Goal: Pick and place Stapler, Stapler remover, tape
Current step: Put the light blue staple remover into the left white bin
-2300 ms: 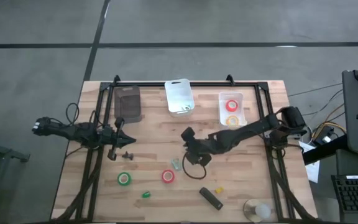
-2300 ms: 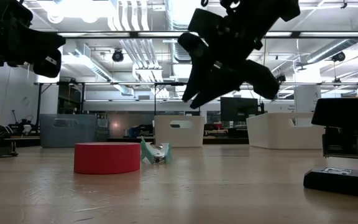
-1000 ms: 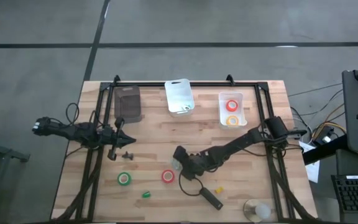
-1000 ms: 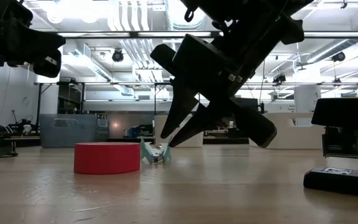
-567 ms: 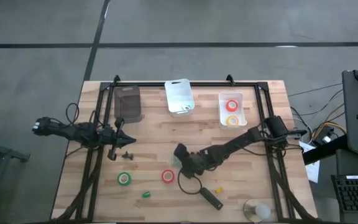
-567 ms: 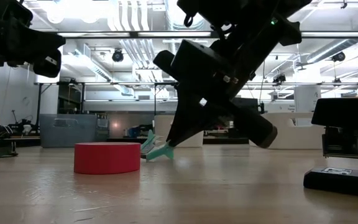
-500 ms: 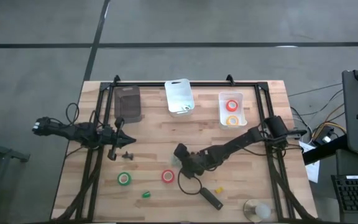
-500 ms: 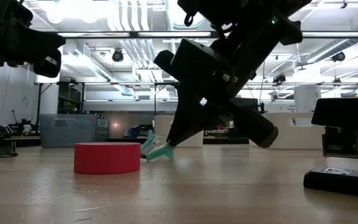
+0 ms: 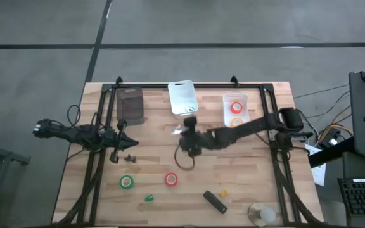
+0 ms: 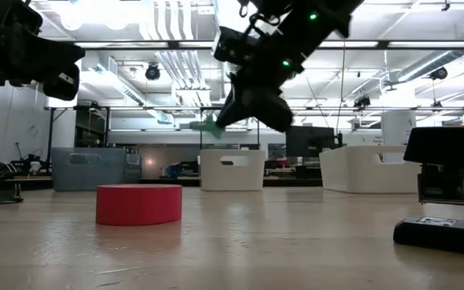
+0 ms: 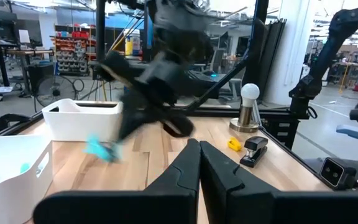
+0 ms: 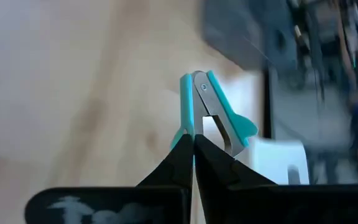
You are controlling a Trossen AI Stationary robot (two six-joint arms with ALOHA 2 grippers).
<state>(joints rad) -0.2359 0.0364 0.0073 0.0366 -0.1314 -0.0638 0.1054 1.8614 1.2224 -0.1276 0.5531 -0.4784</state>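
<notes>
Above the surface (image 9: pixel 157 152), mid-frame: right end effector (image 9: pixel 181 131) pinched the teal staple remover (image 12: pixel 213 109), lifted clear.
Left end effector (image 9: pixel 120 147): pressed together, at left.
Tape: green roll (image 9: pixel 127 182), red roll (image 9: pixel 171 179) lower centre.
Stapler (image 9: pixel 215 202): cut off in low view.

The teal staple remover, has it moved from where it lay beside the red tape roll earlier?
Yes. The staple remover is now lifted off the table in the shut right gripper, carried away from the red tape roll toward the white bin.
</notes>
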